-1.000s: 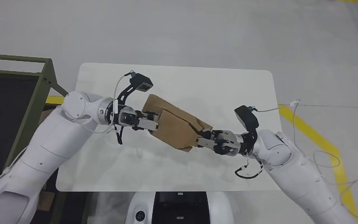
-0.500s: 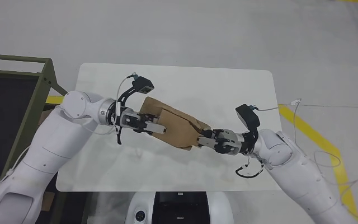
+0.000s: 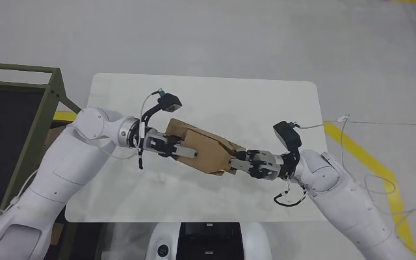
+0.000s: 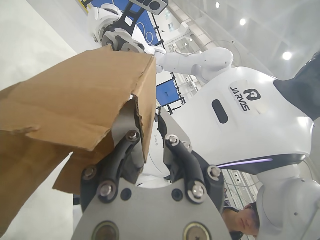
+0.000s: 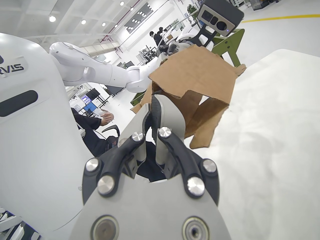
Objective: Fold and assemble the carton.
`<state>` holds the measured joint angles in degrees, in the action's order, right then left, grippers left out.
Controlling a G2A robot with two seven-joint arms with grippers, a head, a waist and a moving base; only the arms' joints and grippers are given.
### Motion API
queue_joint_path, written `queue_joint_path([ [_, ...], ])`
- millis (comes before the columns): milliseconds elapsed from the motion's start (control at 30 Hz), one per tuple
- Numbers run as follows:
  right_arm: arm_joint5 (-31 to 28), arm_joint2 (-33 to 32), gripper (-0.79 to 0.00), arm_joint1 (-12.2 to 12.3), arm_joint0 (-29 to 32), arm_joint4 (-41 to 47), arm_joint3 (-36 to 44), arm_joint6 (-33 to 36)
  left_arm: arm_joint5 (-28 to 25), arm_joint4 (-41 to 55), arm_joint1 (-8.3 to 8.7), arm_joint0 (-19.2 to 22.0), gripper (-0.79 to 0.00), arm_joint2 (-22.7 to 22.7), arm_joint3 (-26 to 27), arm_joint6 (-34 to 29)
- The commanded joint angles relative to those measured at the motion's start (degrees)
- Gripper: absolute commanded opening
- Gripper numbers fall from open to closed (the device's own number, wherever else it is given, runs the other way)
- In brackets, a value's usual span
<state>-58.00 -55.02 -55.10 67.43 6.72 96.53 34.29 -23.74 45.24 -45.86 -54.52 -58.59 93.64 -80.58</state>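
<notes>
A brown cardboard carton (image 3: 208, 148) hangs above the white table (image 3: 273, 110), held between both arms. My left gripper (image 3: 190, 151) is at its left part. In the left wrist view the carton (image 4: 75, 96) has one wall standing between the jaws of the left gripper (image 4: 146, 116), with a small gap on the outer side, so the gripper is open. My right gripper (image 3: 232, 164) is at the carton's right end. In the right wrist view the right gripper (image 5: 151, 101) is shut on the edge of the carton (image 5: 197, 76), whose open end and loose flaps hang below.
A green metal frame (image 3: 32, 97) stands beside the table's left edge. A yellow floor line (image 3: 351, 143) runs off to the right. The table's back half and front right are bare.
My left gripper has come down a little and closed partway, still at the carton's left end. The carton has tilted and lies lower and flatter. The right gripper has barely moved.
</notes>
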Motion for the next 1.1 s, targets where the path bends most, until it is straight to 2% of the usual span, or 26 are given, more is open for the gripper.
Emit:
queue_joint_path([
  [0, 0.0, -0.1, -0.785, 0.0, 0.1, 0.0, 0.0, 0.0, 0.0, -0.1, -0.03, 0.0, -0.785, 0.0, 0.1, 0.0],
  [300, 0.0, -0.4, -0.785, -0.1, 0.5, 0.1, 0.2, 0.1, -1.4, -0.2, -0.08, -0.4, -0.785, -0.1, 0.1, 1.4],
  [333, 0.0, -0.4, -0.668, -0.1, 0.5, 0.1, 0.2, 0.1, -1.7, 0.0, -0.09, -0.6, -0.785, -0.2, 0.0, 1.7],
  [367, 0.0, -0.5, -0.385, -0.1, 0.6, 0.1, 0.2, 0.0, -2.0, 0.2, -0.11, -0.7, -0.785, -0.3, 0.0, 2.0],
  [400, 0.0, -0.6, 0.0, -0.1, 0.7, 0.1, 0.2, -0.1, -2.4, 0.4, -0.12, -0.8, -0.785, -0.4, -0.1, 2.4],
  [633, 0.0, -3.5, 0.0, -0.1, 2.6, -2.3, 2.6, -3.2, -4.8, 3.2, -0.62, -1.5, -0.785, -1.3, -2.2, 4.8],
  [900, 0.0, -8.9, 0.0, -0.1, 7.6, -10.0, 5.5, -10.4, -6.2, 5.2, -1.91, -1.1, -0.785, -1.0, -4.7, 6.2],
  [1067, 0.0, -11.0, 0.0, 0.1, 10.1, -13.4, 5.4, -12.6, -6.3, 7.5, -2.67, -1.3, -0.785, -1.6, -5.8, 6.3],
])
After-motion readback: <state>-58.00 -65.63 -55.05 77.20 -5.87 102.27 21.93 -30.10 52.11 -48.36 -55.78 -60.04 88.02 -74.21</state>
